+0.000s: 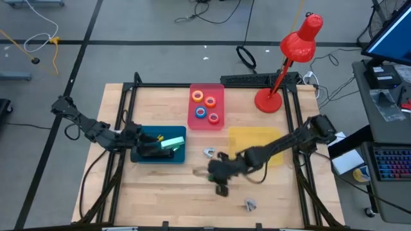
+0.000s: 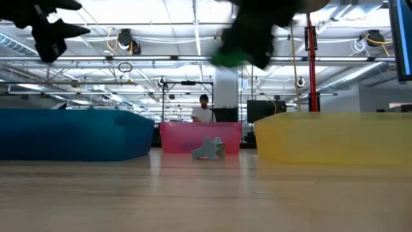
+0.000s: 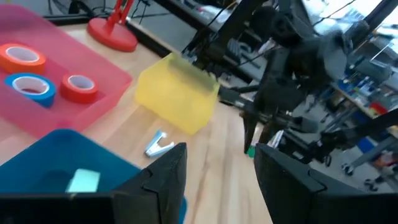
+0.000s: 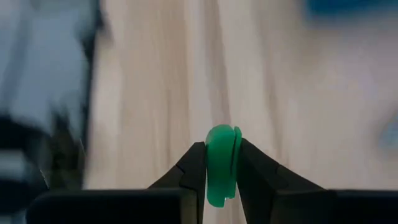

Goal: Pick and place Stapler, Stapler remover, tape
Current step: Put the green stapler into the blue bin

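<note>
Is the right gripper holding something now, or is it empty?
Holding. The right gripper is shut on a small green object, clamped between its two fingers above the wooden table.

Four tape rolls [image 3: 37, 74] lie in the pink tray [image 3: 93, 102]; a grey stapler remover [image 3: 157, 144] rests on the bench [image 3: 217, 168] between the blue tray [image 3: 56, 162] and yellow tray [image 3: 177, 96].

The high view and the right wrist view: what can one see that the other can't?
Only the high view shows the pink tray with its tape rolls, the yellow tray, the red lamp and the left claw over the blue tray. Only the right wrist view clearly shows the small green thing squeezed between the fingers. Both show the right claw and the wooden table.
</note>
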`<state>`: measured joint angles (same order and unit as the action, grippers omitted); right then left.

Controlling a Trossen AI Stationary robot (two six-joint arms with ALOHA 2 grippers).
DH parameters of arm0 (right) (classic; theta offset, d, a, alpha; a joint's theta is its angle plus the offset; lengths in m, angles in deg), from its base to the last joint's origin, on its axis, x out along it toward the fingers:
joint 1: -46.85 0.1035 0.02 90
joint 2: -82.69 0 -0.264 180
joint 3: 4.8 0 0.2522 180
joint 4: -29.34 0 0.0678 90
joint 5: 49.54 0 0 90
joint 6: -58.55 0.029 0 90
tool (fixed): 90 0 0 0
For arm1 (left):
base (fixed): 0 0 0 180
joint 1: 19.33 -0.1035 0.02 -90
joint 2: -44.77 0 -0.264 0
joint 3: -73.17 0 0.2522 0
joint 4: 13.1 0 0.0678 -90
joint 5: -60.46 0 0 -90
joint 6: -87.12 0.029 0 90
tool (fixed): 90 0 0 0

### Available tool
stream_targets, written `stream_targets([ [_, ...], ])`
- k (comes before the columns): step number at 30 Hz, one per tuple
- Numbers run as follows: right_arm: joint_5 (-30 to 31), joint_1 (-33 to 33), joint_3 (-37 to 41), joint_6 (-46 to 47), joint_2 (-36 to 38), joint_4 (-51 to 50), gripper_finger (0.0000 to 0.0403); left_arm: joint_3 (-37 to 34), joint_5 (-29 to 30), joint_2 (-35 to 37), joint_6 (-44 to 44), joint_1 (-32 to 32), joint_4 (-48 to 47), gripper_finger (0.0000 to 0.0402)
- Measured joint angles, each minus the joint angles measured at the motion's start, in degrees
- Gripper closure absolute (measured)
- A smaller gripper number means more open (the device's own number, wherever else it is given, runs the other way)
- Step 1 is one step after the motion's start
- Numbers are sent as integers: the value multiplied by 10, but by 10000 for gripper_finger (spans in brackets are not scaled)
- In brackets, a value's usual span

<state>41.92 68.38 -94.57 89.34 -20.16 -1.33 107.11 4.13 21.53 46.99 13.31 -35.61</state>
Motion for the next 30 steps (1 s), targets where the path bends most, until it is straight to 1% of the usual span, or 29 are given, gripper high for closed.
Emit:
stream_targets([
  [3,8,-32,-1,0,22,112,348,0,0,-4,8,0,19,213],
  [6,6,-60,-1,0,31,215,348,0,4,-26,27,0,61,213],
  [9,0,-87,-1,-2,30,300,348,0,4,-71,51,0,132,213],
  [11,0,-106,-1,-4,30,338,348,0,8,-108,68,0,184,213],
  [15,-2,-135,-1,-30,30,358,348,0,24,-187,97,-10,271,213],
  [19,-22,-153,-1,-48,30,358,348,0,30,-245,90,-35,330,213],
  [25,-41,-168,-1,-71,30,360,349,0,23,-307,84,-66,425,213],
  [30,-76,-170,-2,-82,29,361,349,0,19,-341,81,-83,466,213],
])
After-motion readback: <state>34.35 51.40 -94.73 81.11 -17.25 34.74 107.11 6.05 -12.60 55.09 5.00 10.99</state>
